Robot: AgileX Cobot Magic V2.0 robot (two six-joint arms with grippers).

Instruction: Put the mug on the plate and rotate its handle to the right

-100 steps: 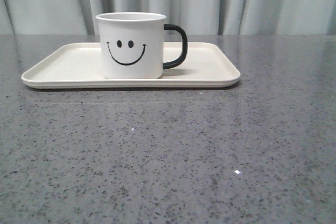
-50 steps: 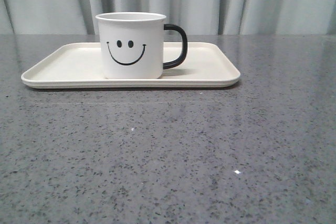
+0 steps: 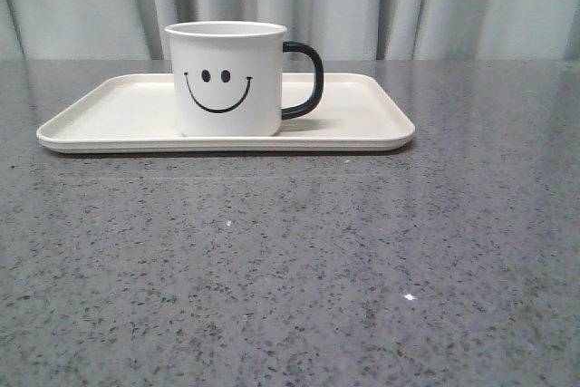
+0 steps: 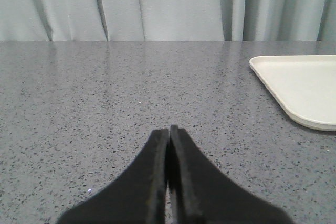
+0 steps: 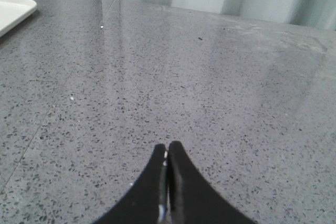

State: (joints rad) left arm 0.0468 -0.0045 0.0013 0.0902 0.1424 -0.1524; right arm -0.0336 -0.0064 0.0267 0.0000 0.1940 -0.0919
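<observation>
Mug on plate, handle already to the right.

Mug (image 3: pixel 228 79) upright on the plate (image 3: pixel 118 106), just left of the plate's middle and toward its near edge, smiley facing forward, handle (image 3: pixel 306 79) pointing toward the right edge of the surface (image 3: pixel 290 260). Plate long axis running left to right, near the far edge. Left end effector (image 4: pixel 169 135) pressed together, empty, low over the surface left of the plate; right end effector (image 5: pixel 167 153) likewise together and empty, out to the right. Neither clearly nearer. Probably nothing left to do.
</observation>
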